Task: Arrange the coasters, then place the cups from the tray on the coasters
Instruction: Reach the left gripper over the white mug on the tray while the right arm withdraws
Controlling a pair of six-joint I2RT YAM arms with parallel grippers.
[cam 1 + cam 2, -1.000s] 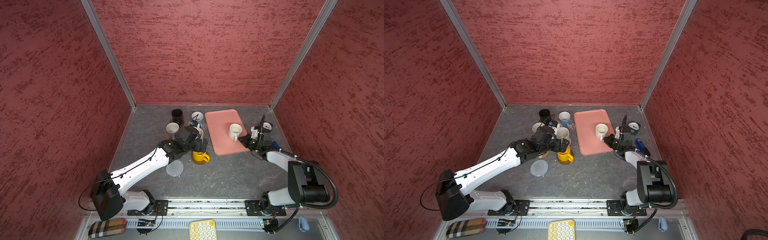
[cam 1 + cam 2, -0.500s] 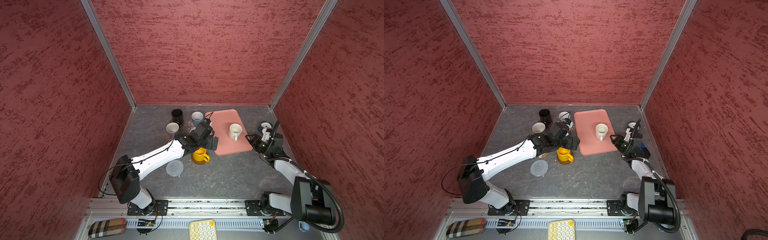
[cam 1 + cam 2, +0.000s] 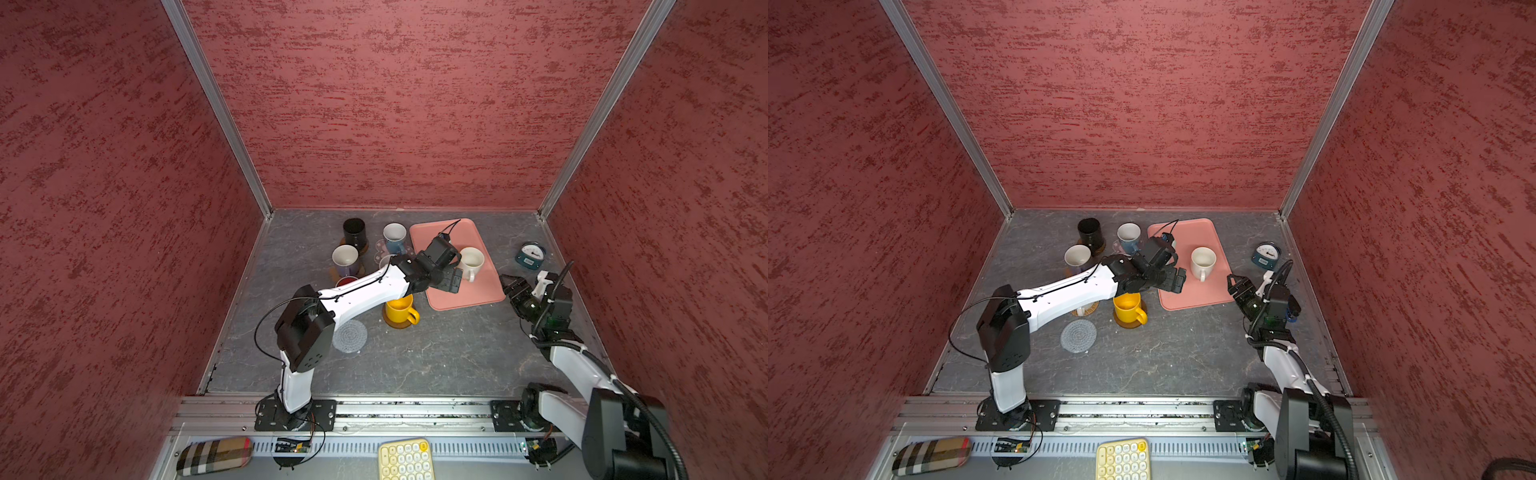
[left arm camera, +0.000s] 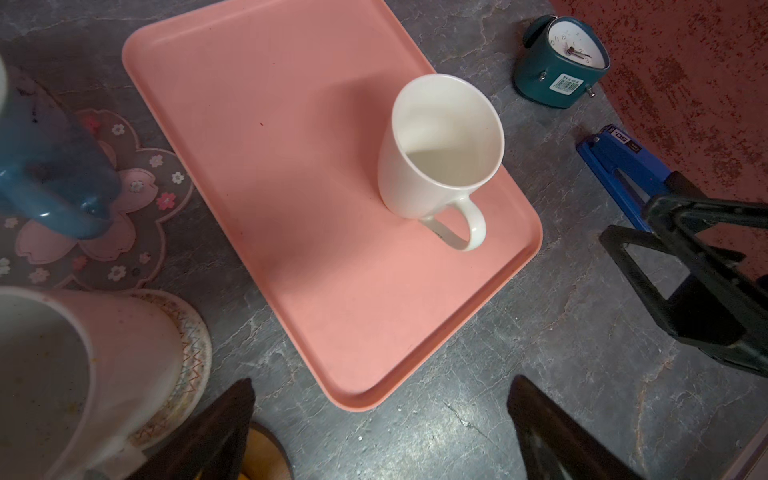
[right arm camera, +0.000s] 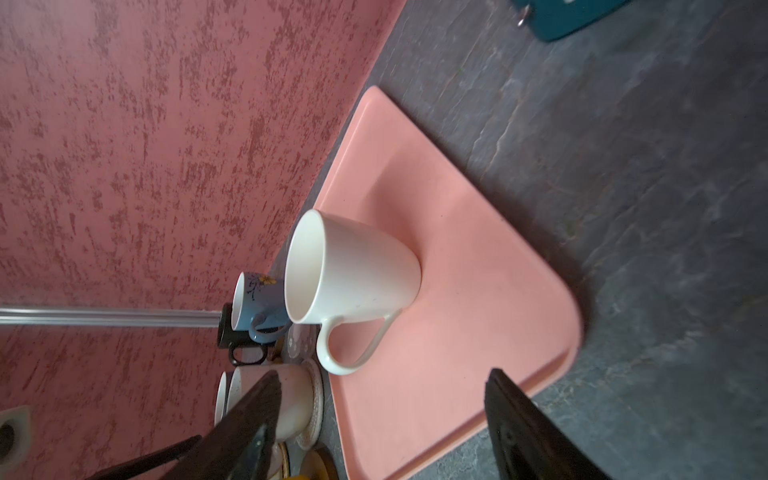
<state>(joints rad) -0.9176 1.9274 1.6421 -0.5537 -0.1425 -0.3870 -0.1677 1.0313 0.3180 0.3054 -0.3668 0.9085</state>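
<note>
The cream mug (image 3: 471, 259), last on the pink tray (image 3: 473, 295), stands upright, handle toward 6 o'clock in both top views. The left gripper (image 3: 452, 282) hangs at its 8 o'clock, jaws spread and empty, apparently poised for it. The right gripper (image 3: 509, 283), likewise spread, sits off-tray at 4 o'clock. The grey woven coaster (image 3: 351, 336) lies bare, likely its destination.

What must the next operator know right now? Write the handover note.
Left gripper open, empty, over the tray's near left corner.
Right gripper open, empty, beside its near right corner.
Tray holds only the cream cup.
Done: black cup, blue cup, lavender cup, yellow cup on coasters left of it.
Left: cream cup onto the bare grey coaster.
</note>
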